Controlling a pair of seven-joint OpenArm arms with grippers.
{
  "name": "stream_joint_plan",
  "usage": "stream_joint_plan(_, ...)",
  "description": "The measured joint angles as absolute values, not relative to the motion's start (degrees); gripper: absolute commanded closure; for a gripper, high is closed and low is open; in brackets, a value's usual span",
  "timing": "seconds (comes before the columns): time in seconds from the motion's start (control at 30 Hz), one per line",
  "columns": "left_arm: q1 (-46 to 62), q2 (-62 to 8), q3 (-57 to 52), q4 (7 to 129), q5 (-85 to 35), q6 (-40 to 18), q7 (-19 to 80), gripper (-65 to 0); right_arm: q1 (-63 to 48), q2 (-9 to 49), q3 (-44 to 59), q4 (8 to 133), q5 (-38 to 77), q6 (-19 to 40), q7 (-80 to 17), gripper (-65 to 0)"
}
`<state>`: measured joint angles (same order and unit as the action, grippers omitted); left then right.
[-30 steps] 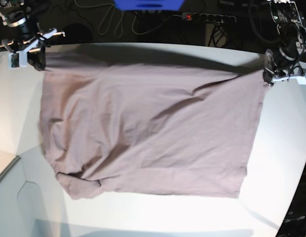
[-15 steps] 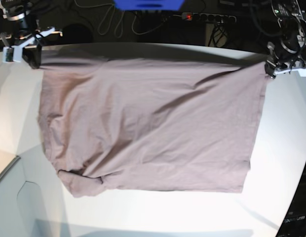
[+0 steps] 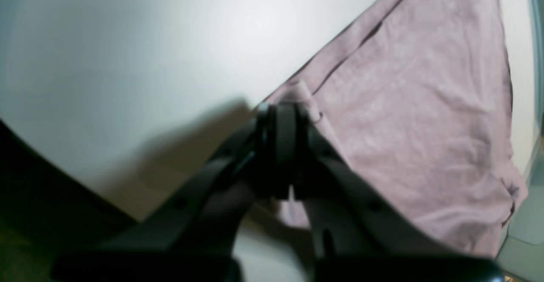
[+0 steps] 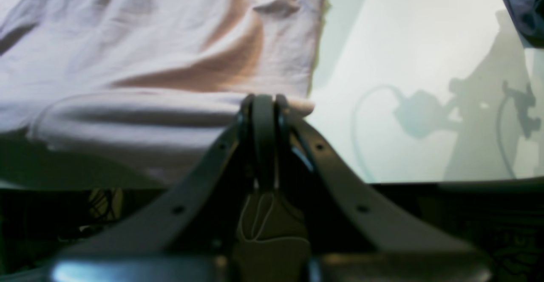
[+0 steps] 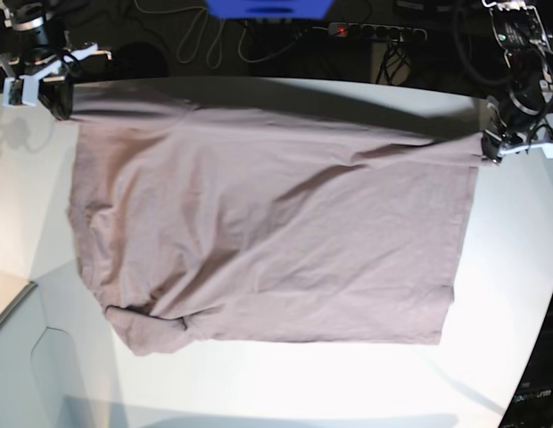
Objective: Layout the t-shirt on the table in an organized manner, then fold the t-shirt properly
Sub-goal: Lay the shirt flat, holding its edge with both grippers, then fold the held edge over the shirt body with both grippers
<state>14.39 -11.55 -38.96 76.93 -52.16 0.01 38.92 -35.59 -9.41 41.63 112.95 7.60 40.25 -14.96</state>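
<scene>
Shirt stretched out between two pinched corners, layout nearly done.

The t-shirt lay spread across the table, its far edge along the far side. The left gripper was clamped on one far corner of the cloth, and the right gripper was clamped on the other far corner, that edge looking lifted and taut between them. The near left part was bunched and creases crossed the middle. Judged from this, smoothing was unfinished and no fold had been made.
</scene>
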Motion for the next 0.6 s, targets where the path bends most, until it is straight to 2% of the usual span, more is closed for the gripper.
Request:
stream_joint_plan(0.3, 12.0, -11.6, -39.0, 76.9, -52.2, 0.0, 38.9, -0.4, -25.3, -9.4, 41.6, 107.2, 6.2, 40.3, -15.0, 0.0)
stream_joint_plan(0.47, 10.3, -12.2, -38.9, 78.5, -51.8, 0.3, 39.2, -0.4, -16.6, -9.4, 41.6, 103.5, -5.6, 40.2, -15.0, 0.0)
stream_joint_plan(0.6, 7.4, -12.2, -38.7, 80.0, -52.0, 0.0, 39.0, -0.4, -9.4, -9.2, 41.7, 99.2, -10.9, 40.2, -14.8, 0.0)
